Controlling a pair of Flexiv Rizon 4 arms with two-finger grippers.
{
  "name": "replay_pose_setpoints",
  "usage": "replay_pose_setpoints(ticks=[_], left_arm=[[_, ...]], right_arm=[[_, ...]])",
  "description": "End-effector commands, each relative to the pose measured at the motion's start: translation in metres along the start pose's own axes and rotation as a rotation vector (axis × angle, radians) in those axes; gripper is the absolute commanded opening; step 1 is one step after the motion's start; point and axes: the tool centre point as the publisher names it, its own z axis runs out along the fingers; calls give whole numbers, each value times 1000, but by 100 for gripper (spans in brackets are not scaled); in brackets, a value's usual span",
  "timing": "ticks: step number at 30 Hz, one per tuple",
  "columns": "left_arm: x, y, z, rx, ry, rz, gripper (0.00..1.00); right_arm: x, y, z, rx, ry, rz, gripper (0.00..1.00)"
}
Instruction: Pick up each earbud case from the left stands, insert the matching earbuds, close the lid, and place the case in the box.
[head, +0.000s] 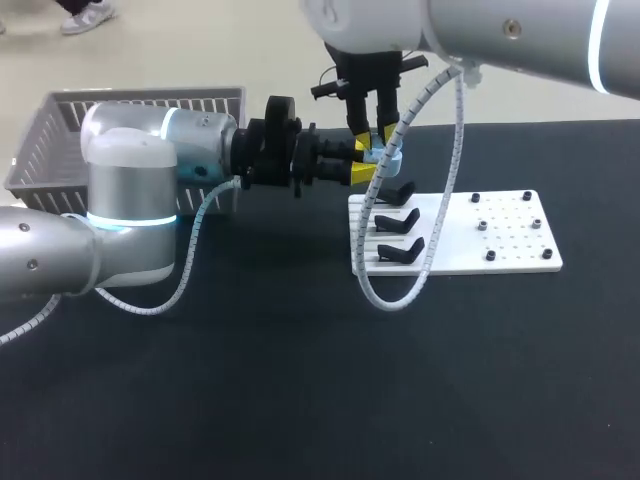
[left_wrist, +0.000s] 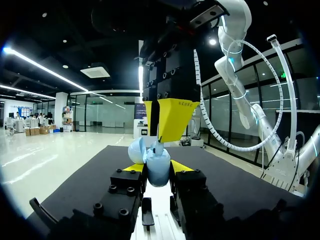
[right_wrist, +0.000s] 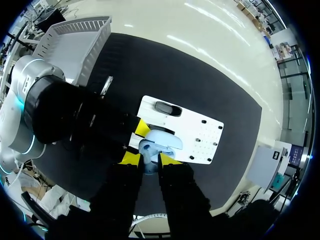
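Over the far left corner of the white stand board (head: 500, 240), left gripper (head: 362, 163) clamps the pale blue earbud case (head: 388, 158), lid open; right gripper (head: 375, 138) directly above it, grip cannot tell; grey basket (head: 60, 130) behind on the surface (head: 250, 380).

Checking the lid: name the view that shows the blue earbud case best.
Left wrist view: the earbud case sits large, lid open. Head view shows it small; right wrist view only from above.
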Motion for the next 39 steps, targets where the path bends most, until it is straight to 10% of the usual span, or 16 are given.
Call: replay_pose_setpoints(ticks=[1,35,36,39], left_arm=[[1,-1,0,-5,-2,3,0],[1,-1,0,-5,-2,3,0],[1,-1,0,-5,-2,3,0],[1,-1,0,-5,-2,3,0]], right_arm=[[0,0,2,1,-1,0,0],[-9,-2,16,9,-2,34,0],[-9,-2,16,8,0,37,10],[-6,-3,13,1,-7,39,100]])
